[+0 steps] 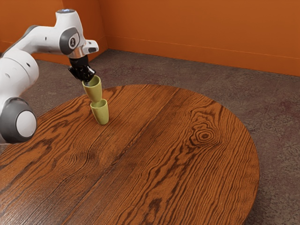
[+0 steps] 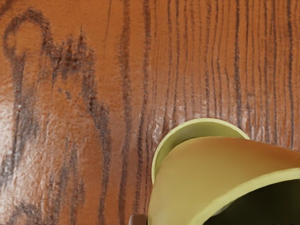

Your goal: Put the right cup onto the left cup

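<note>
My gripper is at the rim of the upper yellow-green cup, shut on its wall on the side toward the arm. This cup stands roughly upright, slightly tilted, with its base at the mouth of the lower cup, which rests on the table. Whether the base touches the lower cup or hangs just over it, I cannot tell. In the wrist view the held cup looms large and covers most of the lower cup, whose rim shows past it along one side.
The round wooden table extends toward the exterior view's right, with its curved edge near both cups. Grey floor and an orange wall lie behind it.
</note>
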Robot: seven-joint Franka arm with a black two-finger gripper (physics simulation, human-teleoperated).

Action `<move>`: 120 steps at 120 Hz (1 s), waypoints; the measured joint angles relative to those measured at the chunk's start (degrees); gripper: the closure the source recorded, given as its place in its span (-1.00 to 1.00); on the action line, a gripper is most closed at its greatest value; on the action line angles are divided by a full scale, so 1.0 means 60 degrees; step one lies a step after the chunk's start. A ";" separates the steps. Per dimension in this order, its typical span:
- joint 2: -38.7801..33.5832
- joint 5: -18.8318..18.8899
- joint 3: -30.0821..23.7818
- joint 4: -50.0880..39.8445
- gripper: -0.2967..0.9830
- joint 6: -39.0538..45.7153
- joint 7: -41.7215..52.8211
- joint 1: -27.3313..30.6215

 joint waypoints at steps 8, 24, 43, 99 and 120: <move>0.0071 -0.0002 0.0000 -0.0017 0.69 0.0085 0.0009 0.0017; 0.0113 0.0000 -0.0008 -0.0063 0.69 0.0196 0.0022 0.0018; 0.0226 -0.0004 -0.0013 -0.0097 0.69 0.0306 0.0030 -0.0001; 0.0412 -0.0045 0.0027 -0.0376 -0.15 0.0867 0.0046 -0.0059; 0.0256 0.0015 0.0046 -0.0506 -0.37 0.0928 0.0063 -0.0102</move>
